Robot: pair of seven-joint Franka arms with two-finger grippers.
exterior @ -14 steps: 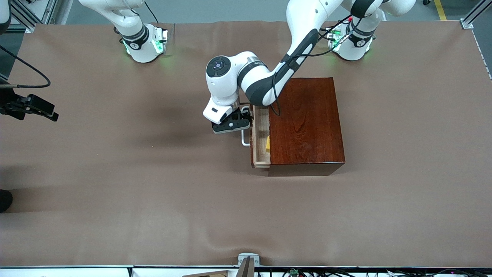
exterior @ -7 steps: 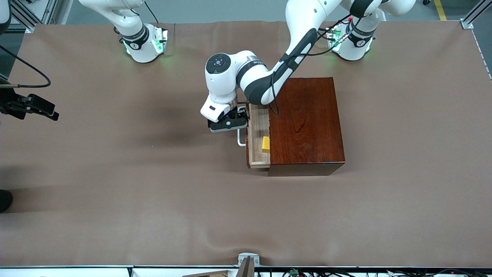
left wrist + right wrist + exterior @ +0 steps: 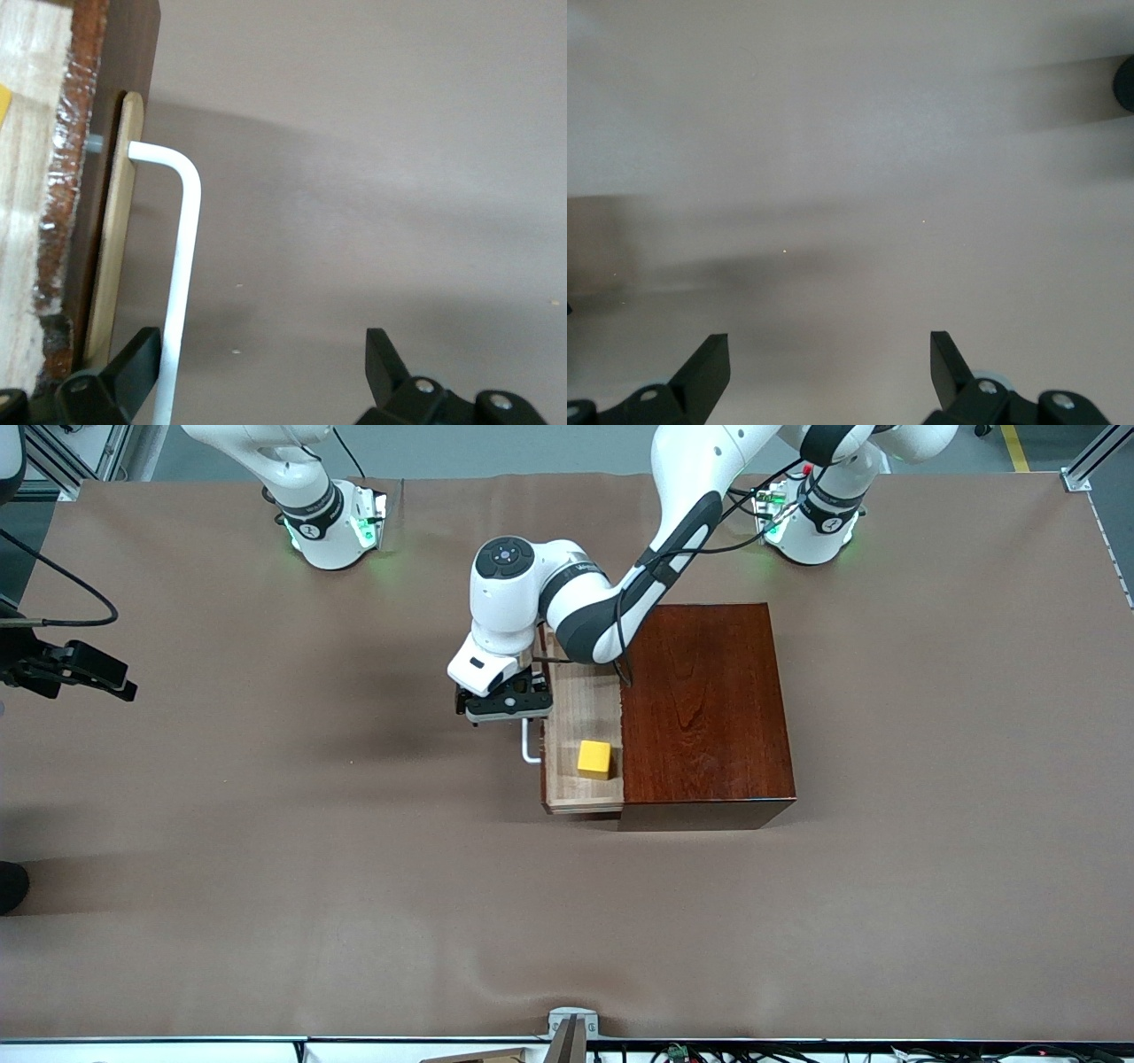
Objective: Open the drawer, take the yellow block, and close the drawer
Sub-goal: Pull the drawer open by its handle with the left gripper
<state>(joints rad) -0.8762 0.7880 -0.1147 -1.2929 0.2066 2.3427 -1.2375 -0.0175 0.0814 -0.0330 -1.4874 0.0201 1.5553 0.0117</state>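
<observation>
Left pincer (image 3: pixel 501 701) spread, one finger hooking the handle (image 3: pixel 182 266) — pull straight until yellow block (image 3: pixel 594 759) clears; right pincer (image 3: pixel 828 359) spread, waiting.

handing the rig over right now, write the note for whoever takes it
Left gripper: open, one finger hooked inside the white handle, pulling the drawer.
Right gripper: open, holding nothing, over bare table; that arm waits.
Drawer: partly out of the dark wooden box, toward the right arm's end of the table.
Yellow block: lying in the drawer, fully exposed, untouched.
Done: drawer open far enough to show the block.
Left: let go of the handle, take the yellow block out, push the drawer shut.
</observation>
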